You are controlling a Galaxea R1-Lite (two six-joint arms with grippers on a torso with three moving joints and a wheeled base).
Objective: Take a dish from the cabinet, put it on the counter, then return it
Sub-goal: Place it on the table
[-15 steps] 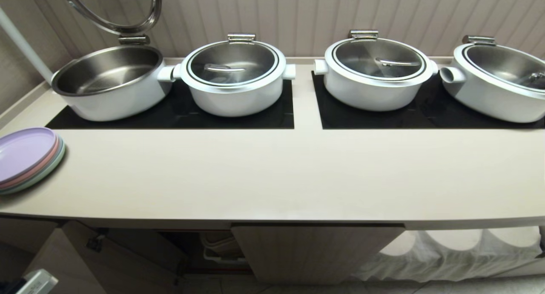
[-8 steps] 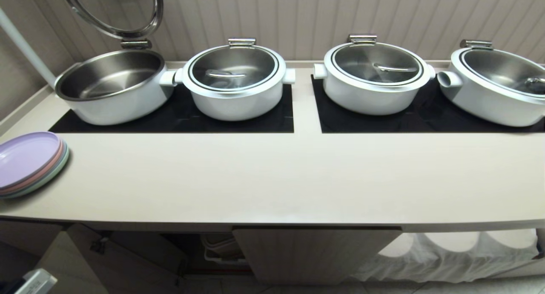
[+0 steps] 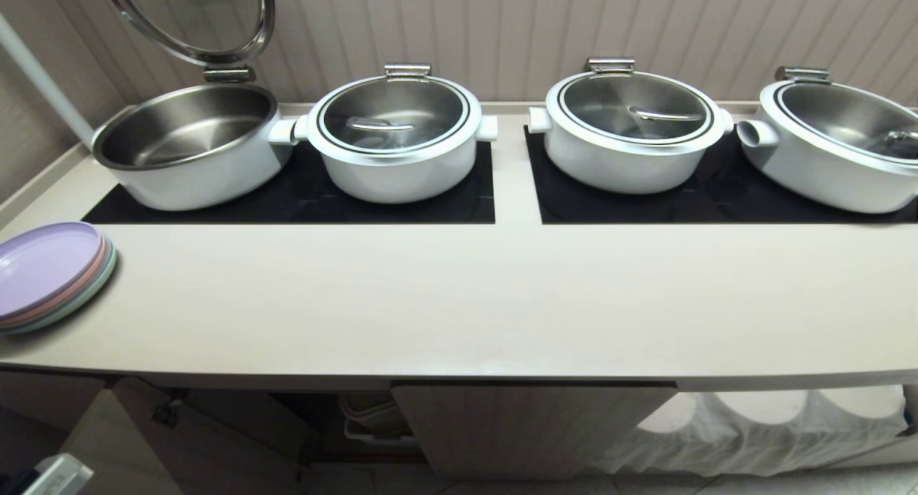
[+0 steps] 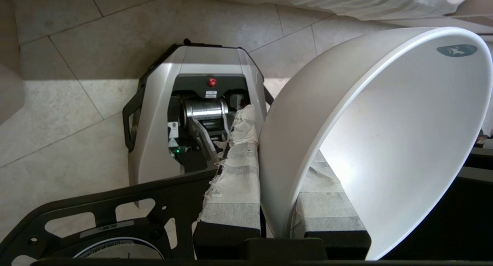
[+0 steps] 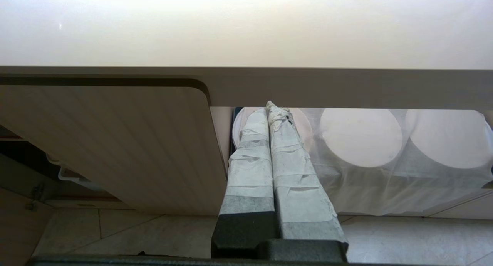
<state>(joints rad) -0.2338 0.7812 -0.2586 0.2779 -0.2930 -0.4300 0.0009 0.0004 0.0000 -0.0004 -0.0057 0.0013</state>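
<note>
Dish [image 4: 369, 142] is out of the cabinet [image 3: 531, 427], clamped by its rim in the left gripper [image 4: 275, 204] jaws, low over the floor [image 4: 57, 104]. Not yet set on the desk [image 3: 459, 301]; placing and returning both remain. Right gripper [image 5: 269, 115] parked under the desk's front edge, jaws pressed together, empty. Desk carries four pots [image 3: 394, 140] along the back edge, stacked plates [image 3: 46, 272] at the left end.

Even overhead light; glare whitens counter [image 5: 246, 23]; cabinet [image 3: 315, 416] interior dark.
</note>
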